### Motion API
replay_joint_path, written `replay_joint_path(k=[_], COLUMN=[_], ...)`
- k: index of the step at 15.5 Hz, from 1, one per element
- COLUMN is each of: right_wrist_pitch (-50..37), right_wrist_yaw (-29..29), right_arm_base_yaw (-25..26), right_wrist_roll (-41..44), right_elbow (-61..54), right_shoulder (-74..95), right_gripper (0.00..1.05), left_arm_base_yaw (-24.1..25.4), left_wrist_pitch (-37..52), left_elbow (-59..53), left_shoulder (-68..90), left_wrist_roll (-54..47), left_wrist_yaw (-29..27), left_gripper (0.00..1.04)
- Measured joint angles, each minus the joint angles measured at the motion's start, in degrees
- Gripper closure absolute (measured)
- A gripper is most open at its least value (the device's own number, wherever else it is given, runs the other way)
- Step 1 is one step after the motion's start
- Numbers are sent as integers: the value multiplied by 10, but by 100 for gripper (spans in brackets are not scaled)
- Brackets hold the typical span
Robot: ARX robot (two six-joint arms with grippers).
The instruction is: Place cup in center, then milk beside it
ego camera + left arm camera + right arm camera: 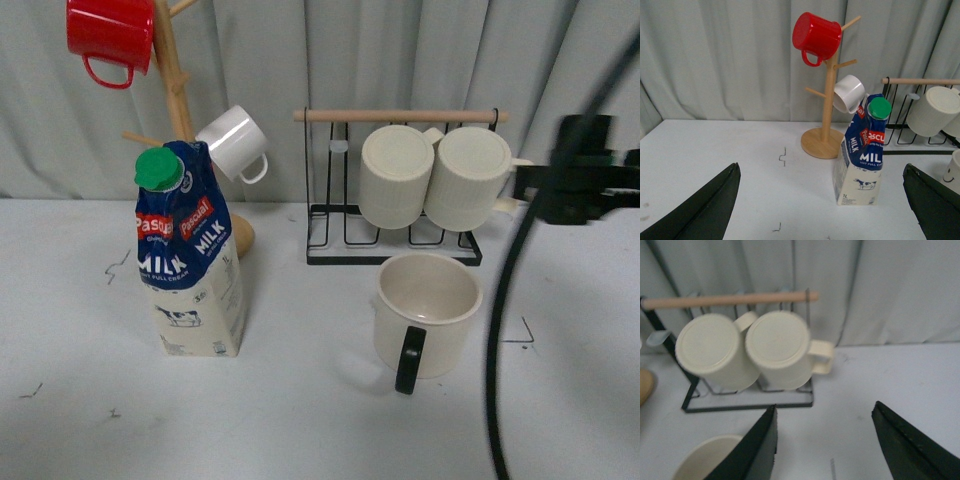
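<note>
The cup, a wide cream mug with a black handle, stands upright on the white table right of centre, just in front of the wire rack. Its rim shows beside one finger of my right gripper, which is open and holds nothing. The milk, a blue and cream carton with a green cap, stands upright at the left. In the left wrist view the milk lies ahead of my open left gripper, nearer one finger, untouched. A sliver of the cup with its smiley shows at that view's edge.
A wooden mug tree behind the milk carries a red mug and a white mug. A black wire rack holds two ribbed cream mugs. My right arm and its cable hang at the right.
</note>
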State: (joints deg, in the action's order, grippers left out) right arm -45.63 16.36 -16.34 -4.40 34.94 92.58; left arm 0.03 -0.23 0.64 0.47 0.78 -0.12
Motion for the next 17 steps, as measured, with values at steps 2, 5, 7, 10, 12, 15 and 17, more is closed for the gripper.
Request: replay_joint_path(k=[2, 5, 7, 10, 12, 15, 17], right_wrist_pitch=[-118, -109, -106, -84, -79, -50, -15], right_wrist_yaw=[-21, -60, -75, -97, -111, -158, -160], right_arm_base_yaw=[32, 61, 77, 100, 112, 158, 167], right_wrist_roll=[26, 38, 40, 40, 40, 41, 41], right_elbow=[-65, -171, -204, -252, -283, -322, -328], right_shoulder=[-96, -158, -199, -284, -322, -371, -430], right_gripper=[69, 103, 103, 103, 103, 103, 103], left_arm_base_yaw=[0, 0, 0, 0, 0, 0, 0], left_wrist_pitch=[0, 0, 0, 0, 0, 0, 0], left_elbow=[0, 0, 0, 0, 0, 0, 0], left_shoulder=[0, 0, 0, 0, 0, 0, 0], left_wrist_roll=[0, 0, 0, 0, 0, 0, 0], left_wrist_yaw=[1, 1, 1, 1, 1, 1, 1], left_gripper=[7, 7, 7, 7, 7, 7, 7])
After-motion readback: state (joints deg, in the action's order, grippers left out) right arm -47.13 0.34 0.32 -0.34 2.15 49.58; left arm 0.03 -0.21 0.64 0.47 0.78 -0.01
